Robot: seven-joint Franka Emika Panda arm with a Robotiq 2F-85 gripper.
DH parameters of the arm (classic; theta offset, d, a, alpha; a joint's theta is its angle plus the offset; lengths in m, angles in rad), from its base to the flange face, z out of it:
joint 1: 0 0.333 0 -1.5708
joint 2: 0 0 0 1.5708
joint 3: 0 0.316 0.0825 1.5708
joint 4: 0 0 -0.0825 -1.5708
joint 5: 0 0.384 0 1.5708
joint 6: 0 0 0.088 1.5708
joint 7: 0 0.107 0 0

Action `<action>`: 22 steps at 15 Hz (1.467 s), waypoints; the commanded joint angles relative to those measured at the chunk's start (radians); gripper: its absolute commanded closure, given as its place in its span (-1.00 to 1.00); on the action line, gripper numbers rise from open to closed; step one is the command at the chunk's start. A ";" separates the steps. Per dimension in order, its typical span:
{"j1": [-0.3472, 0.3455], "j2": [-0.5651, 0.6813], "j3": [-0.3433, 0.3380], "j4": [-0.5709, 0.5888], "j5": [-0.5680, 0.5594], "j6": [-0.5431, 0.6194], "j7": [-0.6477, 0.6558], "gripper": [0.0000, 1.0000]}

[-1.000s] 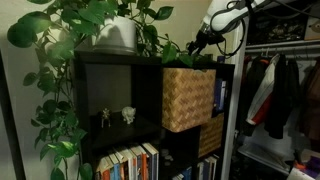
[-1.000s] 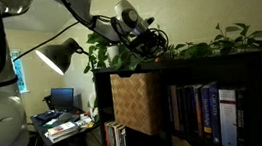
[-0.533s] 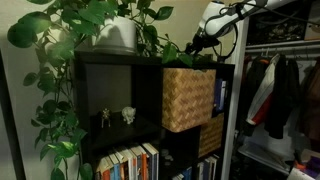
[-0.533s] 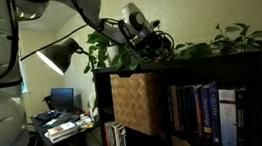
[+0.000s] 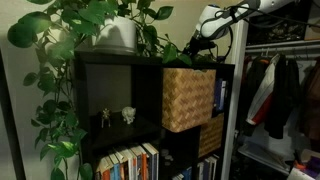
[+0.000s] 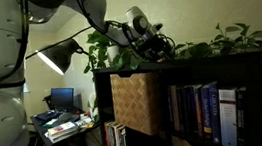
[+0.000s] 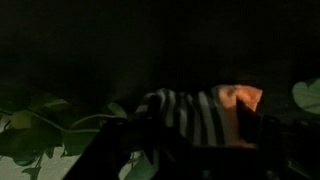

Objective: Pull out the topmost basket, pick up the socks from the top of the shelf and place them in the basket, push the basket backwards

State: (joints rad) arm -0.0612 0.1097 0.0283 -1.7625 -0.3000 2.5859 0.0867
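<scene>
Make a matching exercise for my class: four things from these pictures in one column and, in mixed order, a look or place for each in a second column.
Things
1. topmost basket
2. socks
3. white pot
4. small figurines

Looks and places
A. striped dark and light, with an orange end
B. holds a leafy green plant
C. tan woven wicker, filling an upper cube of the shelf
D. standing in the open cube beside the basket

Pairs: 1-C, 2-A, 3-B, 4-D
</scene>
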 commanded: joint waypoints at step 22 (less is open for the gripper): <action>0.038 -0.338 0.009 -0.288 -0.060 -0.274 0.011 0.84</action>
State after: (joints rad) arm -0.0351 -0.1199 0.0244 -1.9507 -0.3362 2.3816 0.0857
